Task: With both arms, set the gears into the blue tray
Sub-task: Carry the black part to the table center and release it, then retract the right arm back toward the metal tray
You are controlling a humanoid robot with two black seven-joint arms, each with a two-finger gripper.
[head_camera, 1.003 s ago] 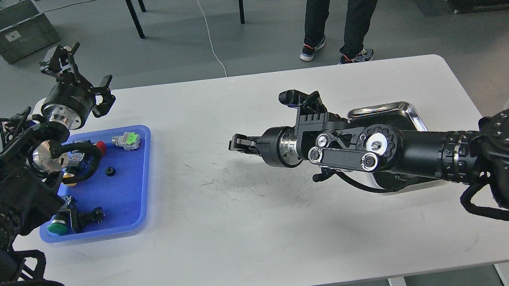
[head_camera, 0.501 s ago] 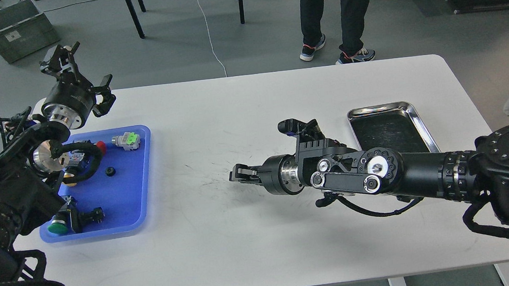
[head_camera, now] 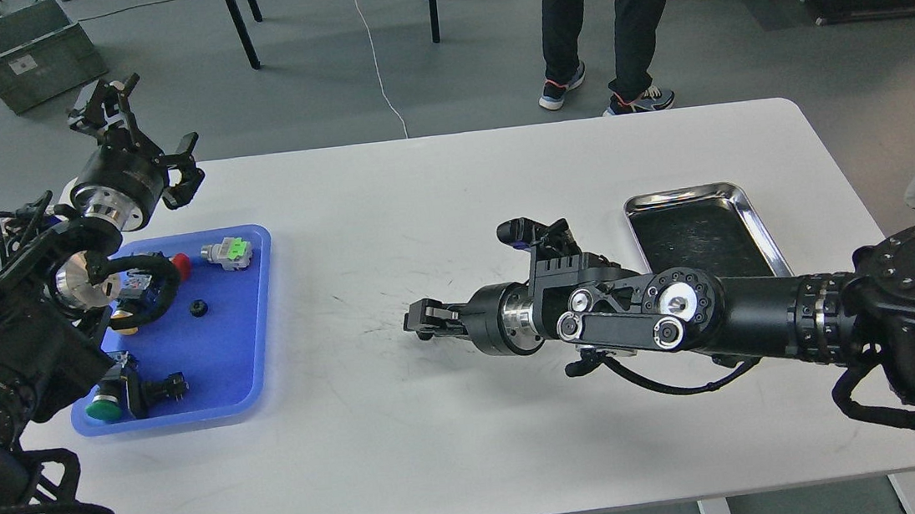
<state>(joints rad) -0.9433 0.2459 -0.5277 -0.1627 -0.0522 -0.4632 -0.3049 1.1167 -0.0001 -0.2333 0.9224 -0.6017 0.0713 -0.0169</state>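
One gear (head_camera: 197, 308) lies in the blue tray (head_camera: 226, 363), mid-tray, w/ push-buttons round it. R gripper (head_camera: 418, 323) hangs over the table centre, pointing left at the tray, well apart from it; fingers look pressed together, can't tell if pinching a gear. L gripper (head_camera: 128, 129) is above the tray's far-left corner, claws spread, nearer.

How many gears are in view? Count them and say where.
1: a gear lies in the blue tray, near its middle. The left arm hides part of the tray, so more may be concealed.
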